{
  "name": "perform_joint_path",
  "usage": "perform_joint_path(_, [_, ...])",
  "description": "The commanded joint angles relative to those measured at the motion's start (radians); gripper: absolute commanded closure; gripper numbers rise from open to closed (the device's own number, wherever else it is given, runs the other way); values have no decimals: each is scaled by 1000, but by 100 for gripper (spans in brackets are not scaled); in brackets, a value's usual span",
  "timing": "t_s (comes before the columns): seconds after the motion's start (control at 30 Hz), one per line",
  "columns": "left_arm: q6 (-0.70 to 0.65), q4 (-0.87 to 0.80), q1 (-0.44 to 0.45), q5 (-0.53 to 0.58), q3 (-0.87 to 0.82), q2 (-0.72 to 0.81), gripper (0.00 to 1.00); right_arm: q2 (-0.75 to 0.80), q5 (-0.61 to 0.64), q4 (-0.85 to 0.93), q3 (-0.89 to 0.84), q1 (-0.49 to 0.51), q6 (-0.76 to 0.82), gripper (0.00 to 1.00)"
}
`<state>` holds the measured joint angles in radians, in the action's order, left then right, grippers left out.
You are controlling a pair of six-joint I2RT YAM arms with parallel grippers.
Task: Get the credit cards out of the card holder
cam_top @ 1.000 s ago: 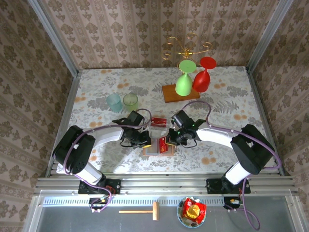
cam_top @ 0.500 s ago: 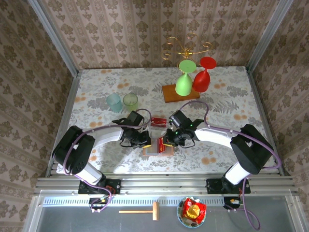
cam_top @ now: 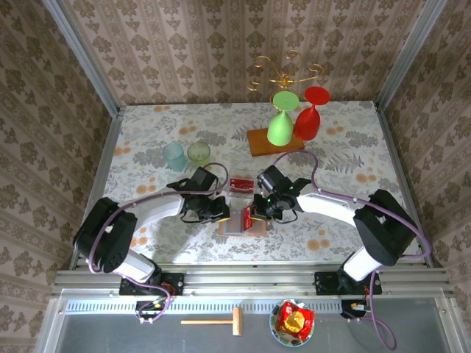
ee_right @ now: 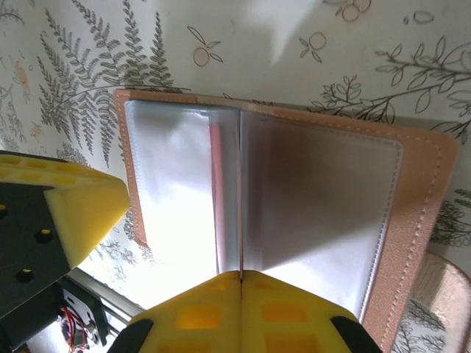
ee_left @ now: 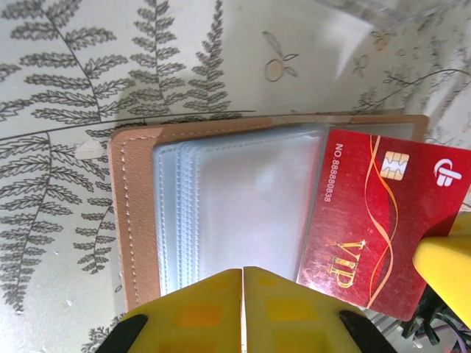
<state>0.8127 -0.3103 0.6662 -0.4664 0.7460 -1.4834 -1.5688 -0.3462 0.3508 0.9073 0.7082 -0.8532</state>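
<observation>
The card holder [cam_top: 234, 226] lies open on the table, brown leather [ee_left: 140, 213] around clear plastic sleeves. A red credit card [ee_left: 383, 220] marked VIP stands tilted over the holder's right half. My right gripper [cam_top: 256, 213] is shut on the card's lower corner; in the right wrist view the card runs edge-on into its closed fingertips [ee_right: 241, 276] above the holder [ee_right: 419, 213]. My left gripper [cam_top: 223, 213] is shut, its tips [ee_left: 243, 273] down over the left sleeves with nothing between them. One of its yellow fingers [ee_right: 73, 206] shows beside the holder.
Another red card [cam_top: 241, 184] lies on the table just behind the holder. A blue tumbler [cam_top: 174, 156] and a green tumbler [cam_top: 199, 153] stand at the back left. A wooden board [cam_top: 257, 143] bears a green goblet [cam_top: 280, 125] and a red goblet [cam_top: 309, 118].
The right gripper shifted slightly left and back over the holder, still with the red card. The left gripper has lifted slightly at the holder's left side.
</observation>
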Motion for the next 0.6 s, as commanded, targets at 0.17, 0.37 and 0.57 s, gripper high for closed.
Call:
perform_joint_path(0.17, [2, 3, -54, 28, -21, 106, 90, 32, 44, 240, 179, 4, 306, 100])
perform_joint_path(0.37, [-16, -2, -111, 25, -68, 142, 90, -15, 133, 388, 364, 5, 665, 100])
perform_joint_path(0.57, [-17, -3, -137, 18, -112, 167, 89, -167, 202, 600, 608, 7, 1112, 100])
